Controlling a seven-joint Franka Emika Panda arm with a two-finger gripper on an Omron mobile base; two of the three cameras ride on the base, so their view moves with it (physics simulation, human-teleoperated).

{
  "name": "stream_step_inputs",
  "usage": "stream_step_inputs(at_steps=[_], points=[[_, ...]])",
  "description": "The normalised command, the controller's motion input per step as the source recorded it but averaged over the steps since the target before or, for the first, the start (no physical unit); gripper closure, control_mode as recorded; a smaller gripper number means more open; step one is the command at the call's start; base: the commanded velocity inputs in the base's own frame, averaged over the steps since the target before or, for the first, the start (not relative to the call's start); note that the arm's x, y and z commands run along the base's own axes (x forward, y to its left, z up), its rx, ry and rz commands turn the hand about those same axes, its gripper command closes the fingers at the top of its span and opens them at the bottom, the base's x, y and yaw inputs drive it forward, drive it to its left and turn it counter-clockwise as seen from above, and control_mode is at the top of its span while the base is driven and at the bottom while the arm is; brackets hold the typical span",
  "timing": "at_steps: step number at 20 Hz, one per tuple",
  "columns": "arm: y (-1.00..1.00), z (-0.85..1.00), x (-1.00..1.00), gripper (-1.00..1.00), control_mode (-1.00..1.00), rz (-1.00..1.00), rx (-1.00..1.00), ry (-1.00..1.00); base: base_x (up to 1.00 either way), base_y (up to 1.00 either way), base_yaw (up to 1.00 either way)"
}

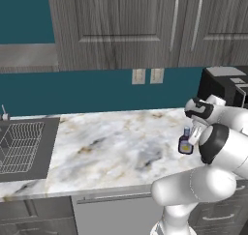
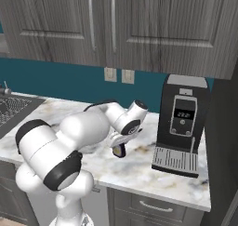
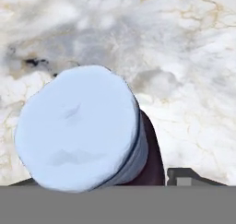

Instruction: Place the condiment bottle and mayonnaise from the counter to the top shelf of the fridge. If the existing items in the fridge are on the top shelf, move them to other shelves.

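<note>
One condiment bottle [image 1: 185,143] stands upright, cap up, near the counter's [image 1: 111,147] front edge, between gripper [image 1: 192,137] fingers whose grip I cannot tell.

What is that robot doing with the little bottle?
The white robot arm has reached down over a small dark bottle with a blue cap and a yellow label, which stands upright on the white-grey marbled counter. Its two-finger gripper sits right at the bottle's top, and the hand view looks straight down on the cap. Whether the fingers are already squeezing the bottle cannot be told. A black coffee machine stands further along the counter, and a sink with a wire rack is at the other end.
</note>
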Motion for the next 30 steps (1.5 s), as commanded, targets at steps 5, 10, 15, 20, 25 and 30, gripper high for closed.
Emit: stream_step_inputs(at_steps=[5, 10, 15, 20, 25, 30], points=[[0.00, 0.02, 0.00, 1.00, -1.00, 0.00, 0.00, 0.00, 0.00, 0.00, 0.00], [0.09, 0.61, -0.41, 1.00, -1.00, 0.00, 0.06, -0.11, 0.00, 0.00, 0.00], [0.30, 1.00, -0.78, 1.00, -1.00, -0.03, 0.00, -0.19, 0.00, 0.00, 0.00], [0.26, 1.00, -0.66, 1.00, -1.00, -0.04, -0.02, -0.15, 0.00, 0.00, 0.00], [0.40, 1.00, -0.48, 1.00, -1.00, -0.09, -0.08, -0.10, 0.00, 0.00, 0.00], [0.70, 1.00, -0.36, 1.00, -1.00, -0.18, -0.10, -0.01, 0.00, 0.00, 0.00]])
